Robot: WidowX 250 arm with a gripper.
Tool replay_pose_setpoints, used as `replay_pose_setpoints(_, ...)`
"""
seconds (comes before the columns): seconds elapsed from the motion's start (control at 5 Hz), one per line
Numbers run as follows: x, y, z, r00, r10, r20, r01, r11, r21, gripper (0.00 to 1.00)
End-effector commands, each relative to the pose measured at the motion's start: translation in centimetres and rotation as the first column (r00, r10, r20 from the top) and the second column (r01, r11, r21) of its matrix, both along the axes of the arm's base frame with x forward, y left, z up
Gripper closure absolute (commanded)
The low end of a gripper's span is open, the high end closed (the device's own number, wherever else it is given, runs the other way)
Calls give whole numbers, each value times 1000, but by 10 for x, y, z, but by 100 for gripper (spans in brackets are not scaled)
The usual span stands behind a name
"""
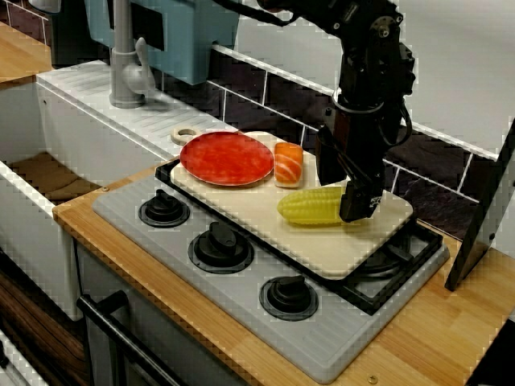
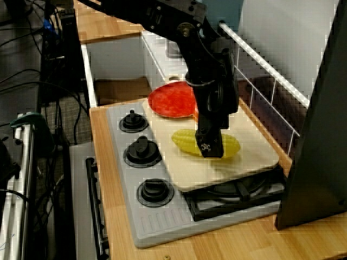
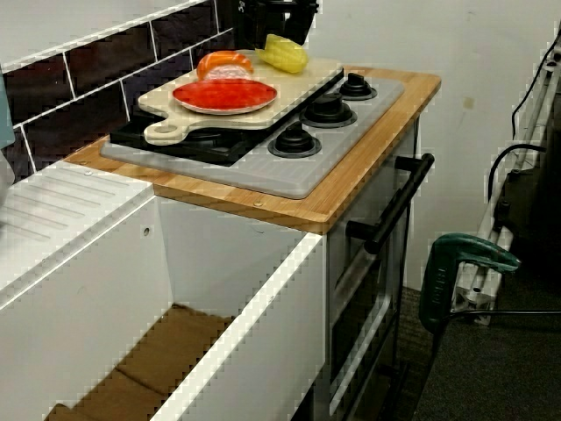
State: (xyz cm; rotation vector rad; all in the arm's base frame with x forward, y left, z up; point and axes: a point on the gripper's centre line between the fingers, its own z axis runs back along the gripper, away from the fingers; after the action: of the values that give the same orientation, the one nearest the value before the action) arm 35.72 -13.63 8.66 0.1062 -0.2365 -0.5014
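Fingers (image 1: 358,201) sit at the right end of the corn (image 1: 310,207), centre-right in the front view, on the board (image 1: 322,245). I cannot tell whether they pinch it. Held so near its end, the round cob could swivel or roll towards the sushi (image 1: 288,163).

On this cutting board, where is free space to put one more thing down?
The board is bare along its front edge, from the red plate to the corn, beside the knobs. The wooden counter right of the stove is bare too. The back is crowded: plate, salmon piece, corn and end effector.
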Motion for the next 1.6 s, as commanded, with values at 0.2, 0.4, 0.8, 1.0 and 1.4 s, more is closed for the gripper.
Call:
replay_pose_setpoints(0.2,-4,0,-2,1000,0,15,0,1000,-4,100)
replay_pose_setpoints(0.4,-6,-2,-1,1000,-9,14,9,1000,-2,100)
replay_pose_setpoints(0.8,-5,4,27,999,9,35,-7,999,-46,100)
replay_pose_setpoints(1.0,-7,14,37,998,36,51,-33,998,-62,100)
replay_pose_setpoints(1.4,-14,54,50,987,142,69,-135,987,-91,100)
